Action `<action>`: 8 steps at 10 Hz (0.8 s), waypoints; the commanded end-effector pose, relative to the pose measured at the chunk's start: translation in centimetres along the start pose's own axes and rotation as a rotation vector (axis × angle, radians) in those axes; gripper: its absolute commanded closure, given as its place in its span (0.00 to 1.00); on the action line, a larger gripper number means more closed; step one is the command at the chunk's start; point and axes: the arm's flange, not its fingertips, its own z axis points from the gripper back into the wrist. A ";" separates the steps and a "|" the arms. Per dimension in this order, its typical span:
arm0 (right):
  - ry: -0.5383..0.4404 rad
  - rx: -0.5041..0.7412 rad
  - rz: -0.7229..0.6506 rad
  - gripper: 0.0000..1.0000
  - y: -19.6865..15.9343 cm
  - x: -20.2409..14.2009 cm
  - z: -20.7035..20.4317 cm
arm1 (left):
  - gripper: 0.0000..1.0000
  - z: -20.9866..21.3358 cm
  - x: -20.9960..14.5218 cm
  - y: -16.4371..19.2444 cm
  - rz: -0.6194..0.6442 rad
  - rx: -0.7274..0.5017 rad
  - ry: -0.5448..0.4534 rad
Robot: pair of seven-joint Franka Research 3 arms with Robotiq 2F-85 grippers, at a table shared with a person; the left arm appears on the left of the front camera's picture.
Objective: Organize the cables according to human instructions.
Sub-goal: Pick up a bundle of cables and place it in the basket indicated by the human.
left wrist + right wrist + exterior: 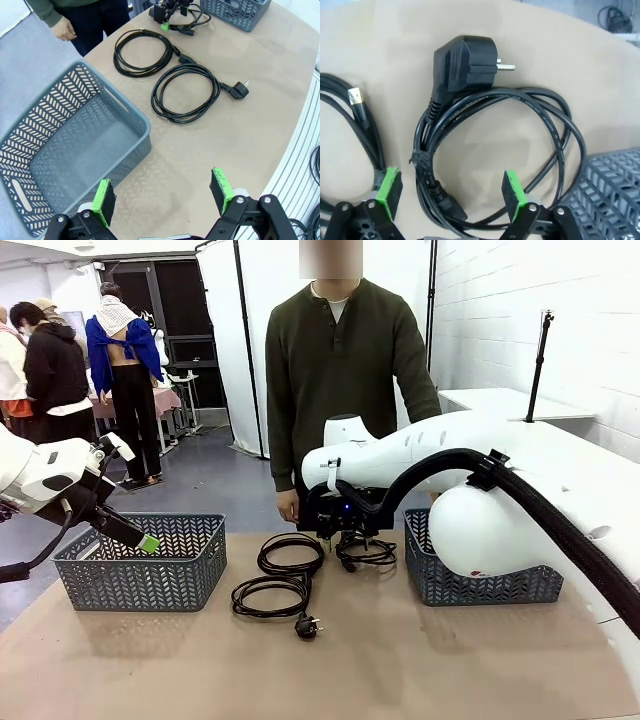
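Three cables lay coiled on the brown table (420, 660) between two grey slatted baskets, with the person (340, 370) standing at the far side, arms down. The right gripper (345, 532) hung low over the first coil (368, 554), the one nearest the right basket (480, 585). Its green pads stood wide apart, straddling that coil's bound section without clamping it (the angled plug (465, 62) lay just beyond the fingertips). A second coil (117, 52) lay just left of it, and a third coil (155, 95) lay nearer the robot, with its angled plug (308, 626) at the near side. The left gripper (162, 192), jaws likewise apart and holding nothing, hovered over the edge of the left basket (140, 575).
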 end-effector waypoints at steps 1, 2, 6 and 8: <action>-0.044 -0.042 -0.021 0.00 0.9 1.6 -0.1 | 0.00 0.0 -0.1 0.2 0.018 -0.007 -0.003; -0.047 -0.046 -0.022 0.00 1.0 1.7 -0.3 | 0.00 0.0 -0.1 0.2 0.018 -0.007 -0.003; -0.038 -0.074 -0.037 0.00 1.0 2.2 -1.4 | 0.00 0.0 -0.1 0.2 0.018 -0.007 -0.003; -0.047 -0.091 -0.044 0.00 1.0 2.6 -1.7 | 0.00 0.0 -0.1 0.2 0.018 -0.007 -0.003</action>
